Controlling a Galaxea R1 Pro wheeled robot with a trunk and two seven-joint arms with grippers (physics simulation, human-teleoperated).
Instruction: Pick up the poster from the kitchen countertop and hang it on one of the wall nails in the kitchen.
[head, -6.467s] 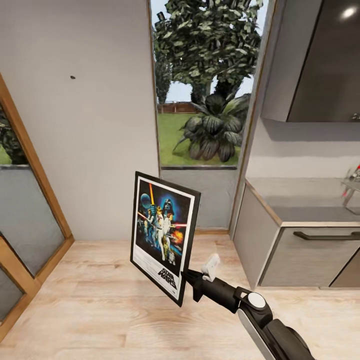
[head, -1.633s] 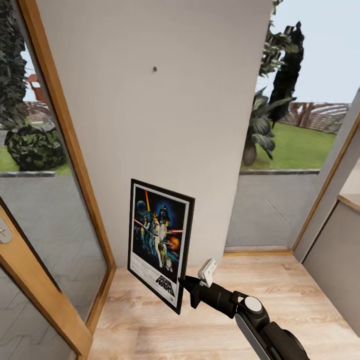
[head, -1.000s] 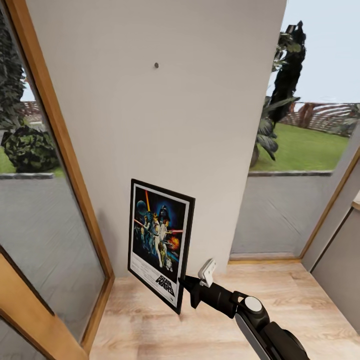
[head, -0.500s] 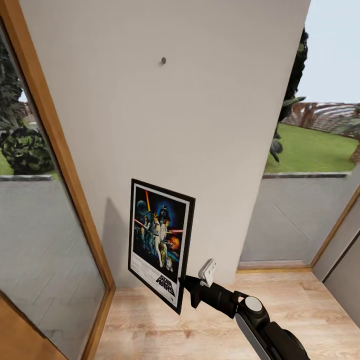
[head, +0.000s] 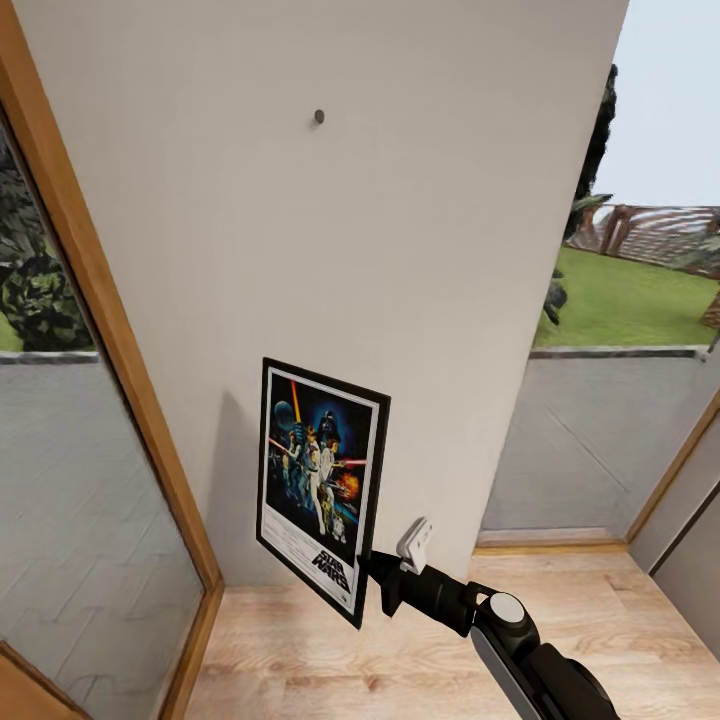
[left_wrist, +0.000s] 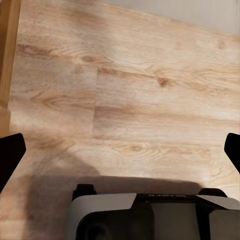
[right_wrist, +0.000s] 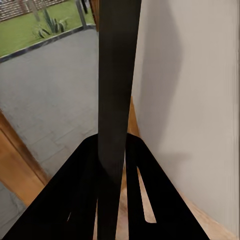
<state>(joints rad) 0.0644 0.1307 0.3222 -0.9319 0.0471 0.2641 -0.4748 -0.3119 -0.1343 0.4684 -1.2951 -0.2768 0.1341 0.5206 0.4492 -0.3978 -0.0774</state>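
Head view: the right gripper (head: 375, 580) clamps the poster (head: 322, 485) by its lower corner, upright before the wall (head: 420, 300), a nail (head: 319, 116) high above.
Left wrist view: the left gripper (left_wrist: 120, 150) spreads wide over floor (left_wrist: 130, 100).
Right wrist view: fingers (right_wrist: 80, 200) pinch the poster's edge.

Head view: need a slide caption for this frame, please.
Right gripper holds the framed poster upright before a pale wall, well below the nail.

A pale wall (head: 400, 300) rises straight ahead with one small dark nail (head: 319, 116) high up. Wood-framed glazing (head: 90, 300) flanks it, over a light wood-plank floor (head: 300, 650). Outside the right window (head: 620, 400) lie lawn and a fence.
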